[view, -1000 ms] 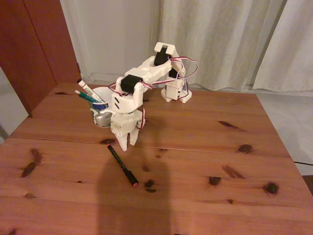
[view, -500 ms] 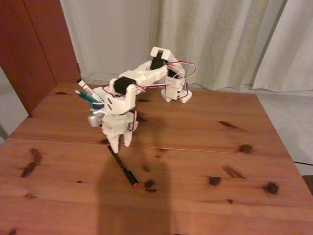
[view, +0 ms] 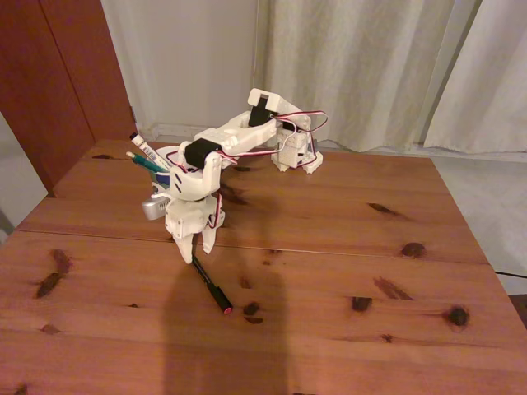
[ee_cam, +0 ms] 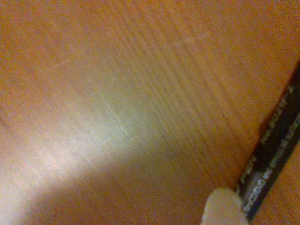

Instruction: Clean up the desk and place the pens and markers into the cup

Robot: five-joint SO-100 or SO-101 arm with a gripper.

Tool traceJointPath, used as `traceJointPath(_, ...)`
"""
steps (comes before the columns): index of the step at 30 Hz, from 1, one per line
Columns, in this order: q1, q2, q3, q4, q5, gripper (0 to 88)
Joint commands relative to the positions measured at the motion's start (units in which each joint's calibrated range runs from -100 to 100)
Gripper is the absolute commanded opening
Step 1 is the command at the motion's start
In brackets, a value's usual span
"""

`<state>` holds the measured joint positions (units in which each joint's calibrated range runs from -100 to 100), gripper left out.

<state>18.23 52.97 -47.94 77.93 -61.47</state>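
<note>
On the reddish-brown desk (view: pixel 346 247) lies a thin black pen (view: pixel 211 285), its red tip toward the front. My gripper (view: pixel 196 248) points down over the pen's far end, open, with its fingers either side of that end. In the wrist view one pale fingertip (ee_cam: pixel 224 207) rests right beside the black pen (ee_cam: pixel 274 159), which lies flat on the wood. The white cup (view: pixel 167 154) stands behind the arm, mostly hidden. A white marker (view: pixel 143 150) and a teal pen (view: pixel 145 163) stick out of it, leaning left.
The arm's base (view: pixel 295 156) sits at the back middle of the desk. A seam crosses the tabletop just behind the gripper. A dark shadow covers the front middle. Curtains and a wooden door stand behind the desk.
The gripper has swung left and dropped lower, from beside the pen's far end to over it. The pen, the cup and its contents have not moved.
</note>
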Motion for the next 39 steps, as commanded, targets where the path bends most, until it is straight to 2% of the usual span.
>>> traceJointPath(1,1.20,-0.88,-2.47,-0.04,1.80,17.4)
traceJointPath(7,2.40,-0.88,-2.65,-0.04,3.27,17.4)
traceJointPath(21,2.08,0.61,-3.01,-0.21,3.27,17.4)
traceJointPath(34,2.00,2.10,-2.92,-5.12,3.27,17.3)
traceJointPath(37,2.00,2.10,-2.92,-5.12,3.27,12.7)
traceJointPath(39,2.00,2.10,-2.92,-5.12,3.27,5.1)
